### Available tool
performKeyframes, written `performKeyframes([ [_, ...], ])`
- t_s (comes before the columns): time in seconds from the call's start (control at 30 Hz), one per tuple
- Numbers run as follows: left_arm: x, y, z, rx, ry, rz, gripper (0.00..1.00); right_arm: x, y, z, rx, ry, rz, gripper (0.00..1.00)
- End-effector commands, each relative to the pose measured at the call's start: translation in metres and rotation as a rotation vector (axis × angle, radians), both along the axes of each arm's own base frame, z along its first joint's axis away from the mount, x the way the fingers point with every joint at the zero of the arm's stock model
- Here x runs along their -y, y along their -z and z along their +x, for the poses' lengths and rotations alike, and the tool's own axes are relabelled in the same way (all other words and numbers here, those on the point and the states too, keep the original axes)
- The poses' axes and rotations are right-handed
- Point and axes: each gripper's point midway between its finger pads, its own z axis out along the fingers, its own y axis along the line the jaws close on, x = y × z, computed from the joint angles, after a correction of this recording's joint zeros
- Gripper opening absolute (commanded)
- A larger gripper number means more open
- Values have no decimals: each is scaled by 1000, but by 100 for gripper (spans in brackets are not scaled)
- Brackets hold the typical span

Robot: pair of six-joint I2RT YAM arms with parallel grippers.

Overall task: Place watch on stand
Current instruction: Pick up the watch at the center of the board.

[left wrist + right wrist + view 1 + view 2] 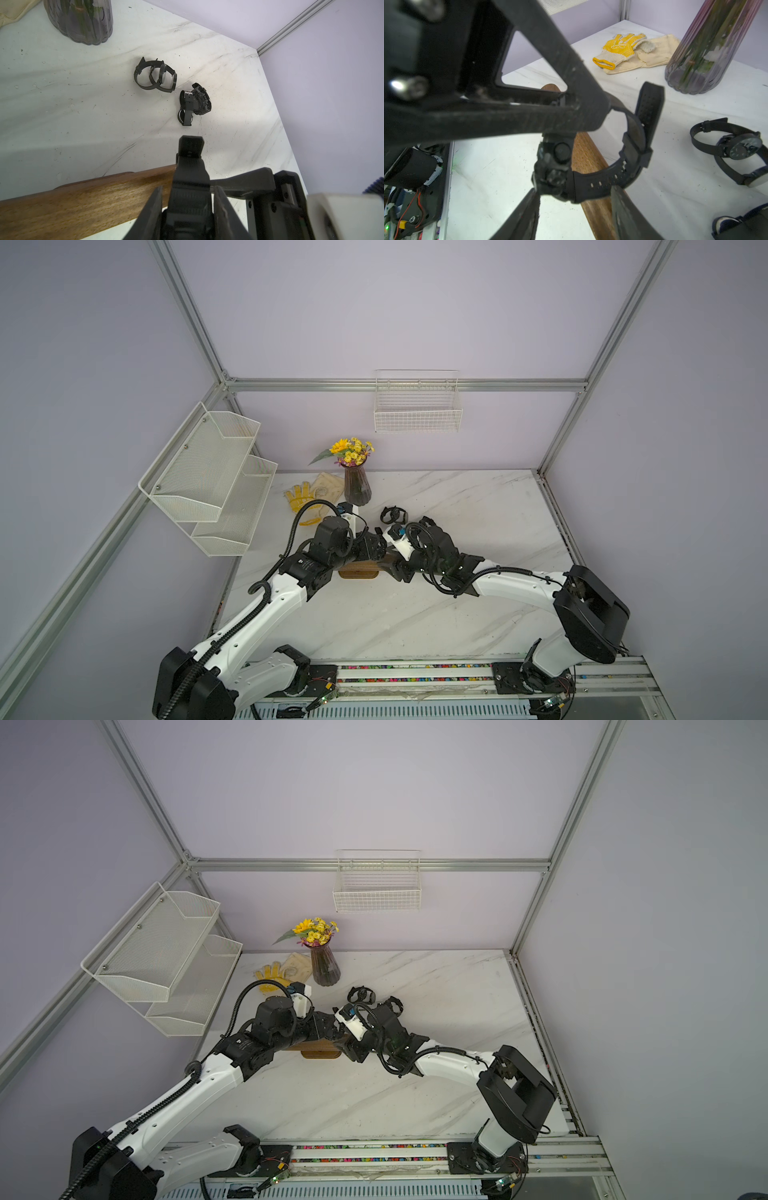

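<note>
**Watch held above the stand**

The left gripper [188, 188] pinched the watch [623, 172] by its strap. The loop was in the air above the stand [583, 153], probably to be passed to the right gripper. The right gripper [575, 189] had its jaws apart around the watch, gripping nothing. Spare watches [726, 145] lay nearer the table [675, 93]'s far edge.

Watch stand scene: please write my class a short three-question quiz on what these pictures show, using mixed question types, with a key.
1. True or false: the left tool is shut on the strap of a watch.
2. What stands beside the yellow glove? A) vase of flowers B) mug C) lamp
3. Fill in: the stand is made of ____.

Key: 1 true; 2 A; 3 wood.
</note>
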Motion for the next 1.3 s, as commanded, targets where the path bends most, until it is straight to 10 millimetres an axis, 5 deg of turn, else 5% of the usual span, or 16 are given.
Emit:
performKeyframes([
  [0.0, 13, -44, 6, 59, 34, -82, 26, -5, -24, -3, 131, -15, 50, 57],
  [0.43, 16, -43, 4, 9, 62, -59, 25, -5, -19, -4, 300, 17, -12, 43],
  [0.8, 13, -42, 4, 2, 57, -44, 29, -13, -20, -11, 280, -26, -20, 1],
  [0.87, 12, -42, 4, 5, 55, -39, 35, -14, -25, -12, 276, -33, -8, 0],
  [1.1, 1, -42, -9, 57, 66, -3, 84, -14, -29, -14, 271, -39, -7, 0],
  [1.27, 2, -37, -21, 73, 114, -3, 89, -18, -31, -16, 256, -61, 4, 0],
])
